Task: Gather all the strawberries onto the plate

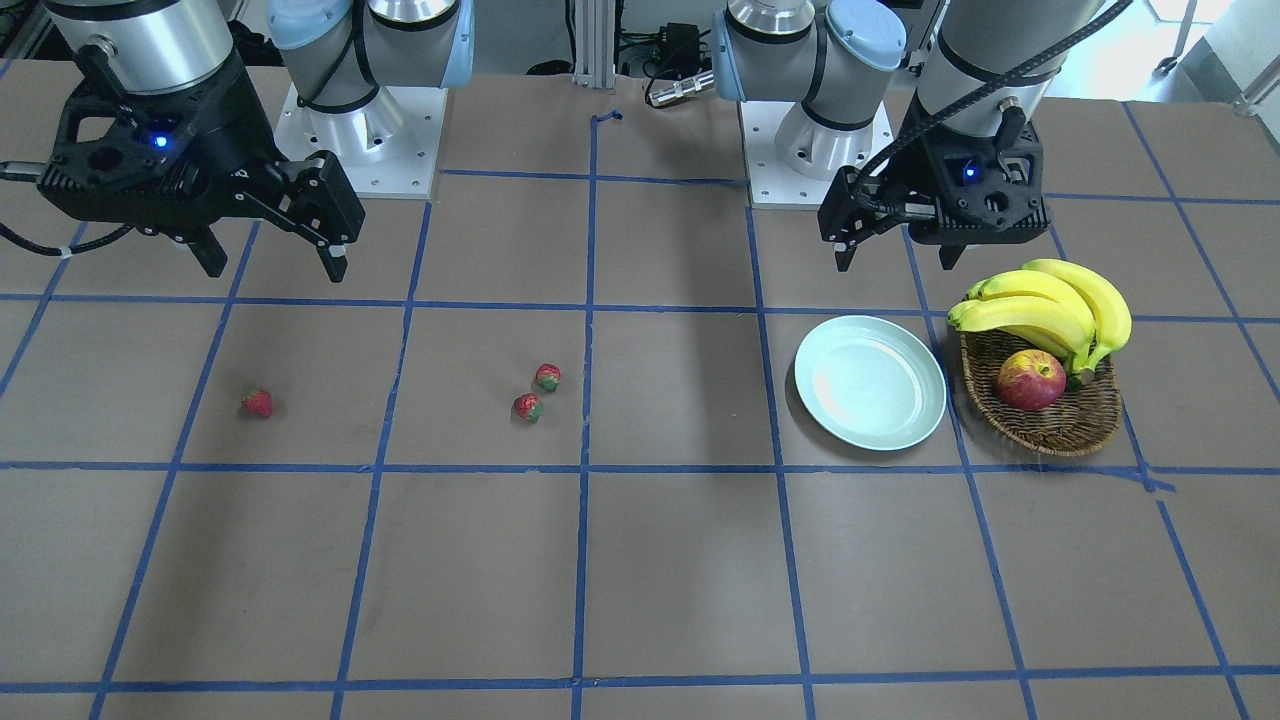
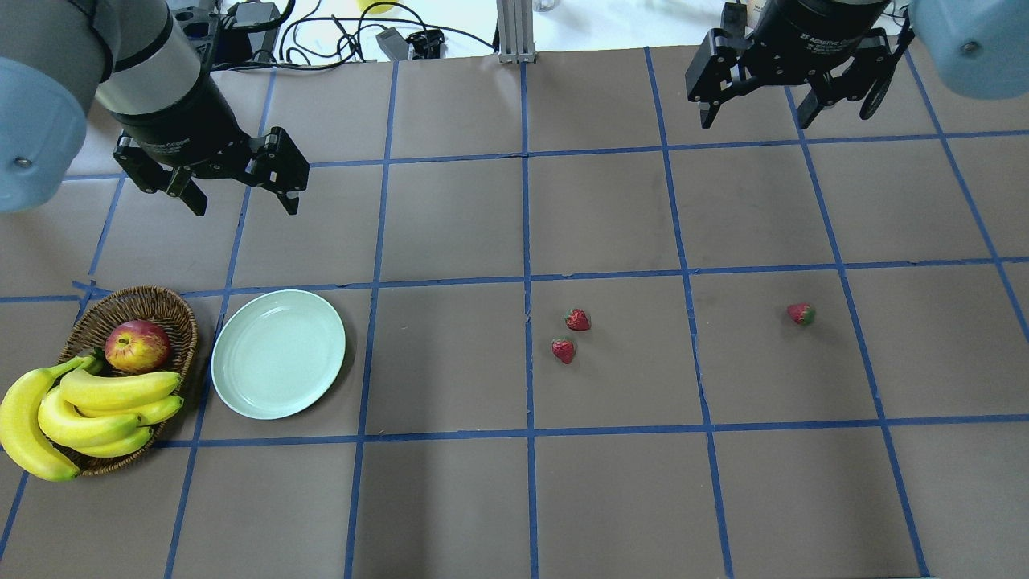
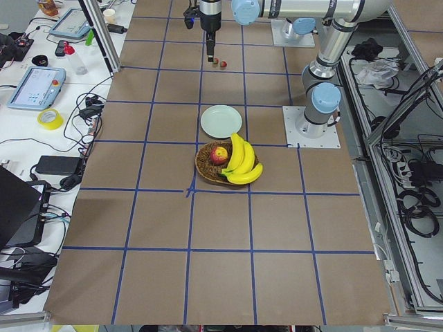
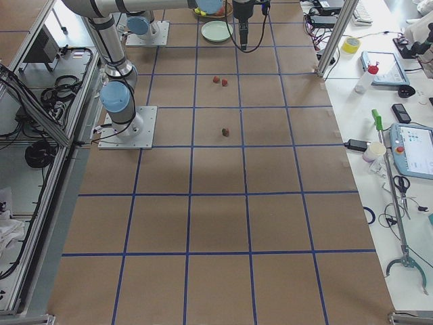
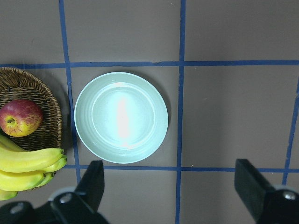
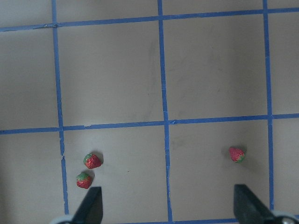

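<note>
Three small red strawberries lie on the brown table: two close together near the middle (image 2: 577,319) (image 2: 563,351) and one alone farther right (image 2: 801,314); the right wrist view shows the pair (image 6: 92,160) (image 6: 84,180) and the single one (image 6: 236,154). The pale mint-green plate (image 2: 278,354) (image 1: 870,381) (image 5: 121,116) holds nothing. My left gripper (image 2: 239,195) hangs open above the table behind the plate. High over the far right squares my right gripper (image 2: 754,112) is open too, well away from the berries.
A brown wicker basket (image 2: 173,309) with an apple (image 2: 137,345) and a bunch of bananas (image 2: 76,414) stands just left of the plate. Blue tape lines grid the table. Cables and gear lie beyond the far edge.
</note>
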Available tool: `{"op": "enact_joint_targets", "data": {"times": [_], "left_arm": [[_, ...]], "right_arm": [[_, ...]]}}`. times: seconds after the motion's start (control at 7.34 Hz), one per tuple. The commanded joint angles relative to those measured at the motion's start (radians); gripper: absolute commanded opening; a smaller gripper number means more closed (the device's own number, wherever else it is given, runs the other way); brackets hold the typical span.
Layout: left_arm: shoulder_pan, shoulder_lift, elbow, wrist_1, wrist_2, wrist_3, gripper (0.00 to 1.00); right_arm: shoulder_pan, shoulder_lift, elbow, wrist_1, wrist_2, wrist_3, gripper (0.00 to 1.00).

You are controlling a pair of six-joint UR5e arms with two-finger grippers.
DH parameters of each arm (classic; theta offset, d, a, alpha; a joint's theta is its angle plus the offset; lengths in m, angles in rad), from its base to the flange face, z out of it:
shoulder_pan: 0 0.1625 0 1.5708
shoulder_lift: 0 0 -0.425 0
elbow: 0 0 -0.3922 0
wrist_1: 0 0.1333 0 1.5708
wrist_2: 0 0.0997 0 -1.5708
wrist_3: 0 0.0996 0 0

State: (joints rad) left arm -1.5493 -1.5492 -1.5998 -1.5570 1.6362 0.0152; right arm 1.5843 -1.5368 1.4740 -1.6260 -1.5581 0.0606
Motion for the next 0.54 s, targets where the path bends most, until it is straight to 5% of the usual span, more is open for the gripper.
{"op": "enact_joint_targets", "data": {"times": [0.0, 0.41], "left_arm": [[0.0, 0.0, 0.0, 0.0, -0.001, 0.0, 1.0], [0.002, 0.001, 0.0, 0.0, 0.004, 0.005, 1.0]], "right_arm": [[0.0, -0.002, 0.002, 0.0, -0.002, -0.002, 1.0], [-0.003, 0.006, 0.025, -0.011, 0.006, -0.022, 1.0]]}}
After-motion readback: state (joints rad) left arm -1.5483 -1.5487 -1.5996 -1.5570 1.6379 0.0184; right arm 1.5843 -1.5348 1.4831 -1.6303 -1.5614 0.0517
